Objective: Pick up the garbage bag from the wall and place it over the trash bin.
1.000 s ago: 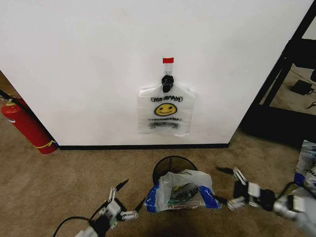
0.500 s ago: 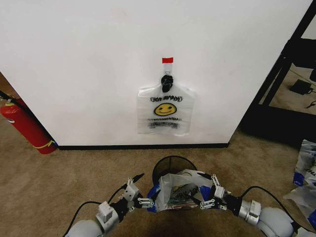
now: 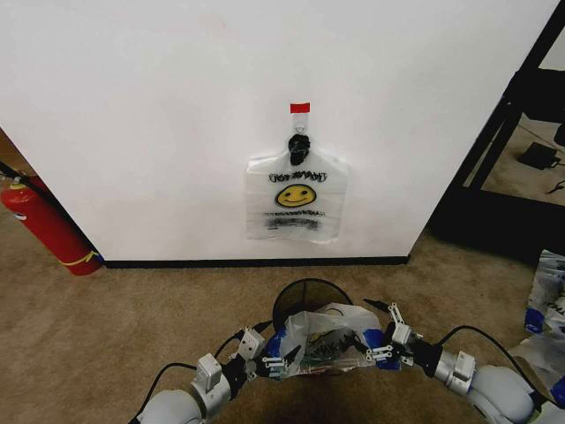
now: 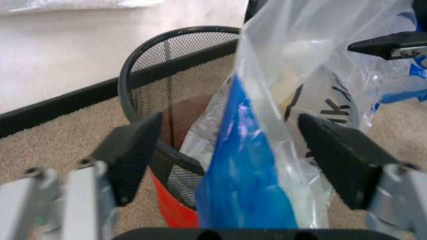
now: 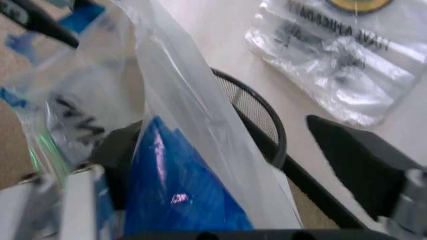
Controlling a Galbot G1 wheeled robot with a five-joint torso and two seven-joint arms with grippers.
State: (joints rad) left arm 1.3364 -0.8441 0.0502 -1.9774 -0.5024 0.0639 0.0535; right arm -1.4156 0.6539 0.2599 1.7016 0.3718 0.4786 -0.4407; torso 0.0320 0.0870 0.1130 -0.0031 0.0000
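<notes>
Two open pincers (image 3: 272, 357) (image 3: 375, 340) flanking garbage bag (image 3: 328, 340).

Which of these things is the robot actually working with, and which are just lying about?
Job:
bag sitting in the bin
left gripper and right gripper, both open at the bag's sides
trash bin

Lying about:
smiley bag on the hook
fire extinguisher
bags on the floor

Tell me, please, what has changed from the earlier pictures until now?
Both arms closed in from the sides. The left pincer and right pincer now stand open around the blue edges of the garbage bag on the trash bin; neither has gripped it. The bag on the wall, the wall and the fire extinguisher stayed as before.
</notes>
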